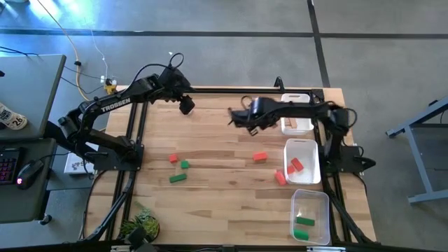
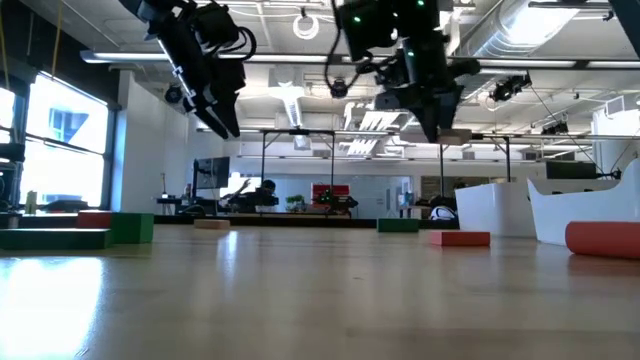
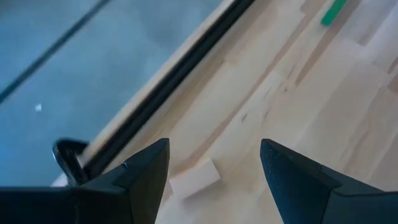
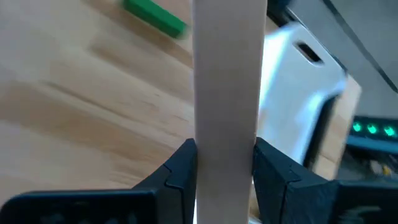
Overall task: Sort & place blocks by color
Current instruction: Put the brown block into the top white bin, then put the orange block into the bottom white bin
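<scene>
The right gripper (image 4: 225,163) is closed on a plain tan wooden bar-shaped block (image 4: 227,74), its two dark fingers pressing the long flat faces near one end while the rest of the bar stands out ahead of them; in the high view this gripper (image 1: 241,119) hangs above the surface just beside the white tray (image 1: 297,124) at the far right edge that already holds tan wood. The block looks light, stiff and dry, with flat parallel sides that suit a squeeze across the narrow width; held near its end it could pivot, so a grip nearer the middle would be steadier. The left gripper (image 3: 214,165) is spread wide and empty, raised over the far edge of the surface with a short tan wooden block (image 3: 194,178) lying below between its fingers. Nearer than the tan tray, a second white tray (image 1: 314,149) holds red blocks (image 1: 296,165), and a clear tray (image 1: 325,203) nearest of all holds green blocks (image 1: 304,221). Left of the second white tray, a red block (image 1: 260,157) lies loose, and farther left a red piece (image 1: 173,159) and two green blocks (image 1: 178,178). The pale wooden plank surface (image 1: 217,203) is smooth, so blocks may slide if nudged. Beyond it the room is an open workshop with ceiling ducts and bright windows.
</scene>
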Robot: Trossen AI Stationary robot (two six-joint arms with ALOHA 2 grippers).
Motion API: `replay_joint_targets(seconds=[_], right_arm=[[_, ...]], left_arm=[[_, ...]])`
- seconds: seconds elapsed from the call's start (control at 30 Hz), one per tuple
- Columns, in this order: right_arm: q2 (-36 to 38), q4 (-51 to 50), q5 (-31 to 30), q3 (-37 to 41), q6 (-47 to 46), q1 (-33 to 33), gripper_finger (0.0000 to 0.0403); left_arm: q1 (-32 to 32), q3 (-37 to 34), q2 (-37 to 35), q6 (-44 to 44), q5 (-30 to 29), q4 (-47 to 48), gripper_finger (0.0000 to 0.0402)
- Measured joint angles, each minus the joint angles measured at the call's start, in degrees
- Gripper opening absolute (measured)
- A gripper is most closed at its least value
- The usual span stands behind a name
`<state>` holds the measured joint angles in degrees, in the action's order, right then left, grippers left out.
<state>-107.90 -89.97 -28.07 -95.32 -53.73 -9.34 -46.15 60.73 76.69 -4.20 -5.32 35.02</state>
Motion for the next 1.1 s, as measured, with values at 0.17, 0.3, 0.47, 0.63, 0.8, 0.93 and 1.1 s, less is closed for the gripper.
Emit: replay_joint_targets(seconds=[0.17,0.3,0.47,0.63,0.8,0.93,1.1], right_arm=[[8.63,0.92,1.80,11.35,-2.93,-4.84,0.0092],[16.29,6.14,4.21,21.05,-5.32,-8.98,0.0092],[23.93,15.53,4.12,30.87,-5.77,-14.82,0.0092],[27.68,25.52,3.98,37.63,-4.26,-20.85,0.0095],[27.98,28.83,4.60,40.73,-4.27,-24.19,0.0133],[28.02,28.83,4.71,41.01,-4.29,-25.19,0.0160],[28.02,29.68,6.51,41.01,-4.29,-25.17,0.0173]], left_arm=[[0.00,0.00,0.00,-1.57,-0.03,-6.56,0.0239],[0.00,0.00,0.00,-1.61,-0.02,-13.10,0.0239],[0.00,0.00,0.02,-2.75,-0.02,-20.64,0.0239],[0.00,0.00,0.02,-5.02,-0.02,-25.18,0.0239],[0.00,0.00,0.02,-5.96,0.20,-26.02,0.0239],[0.07,0.00,0.02,-9.98,2.12,-25.98,0.0239],[0.16,0.00,0.02,-9.17,3.43,-25.89,0.0239]])
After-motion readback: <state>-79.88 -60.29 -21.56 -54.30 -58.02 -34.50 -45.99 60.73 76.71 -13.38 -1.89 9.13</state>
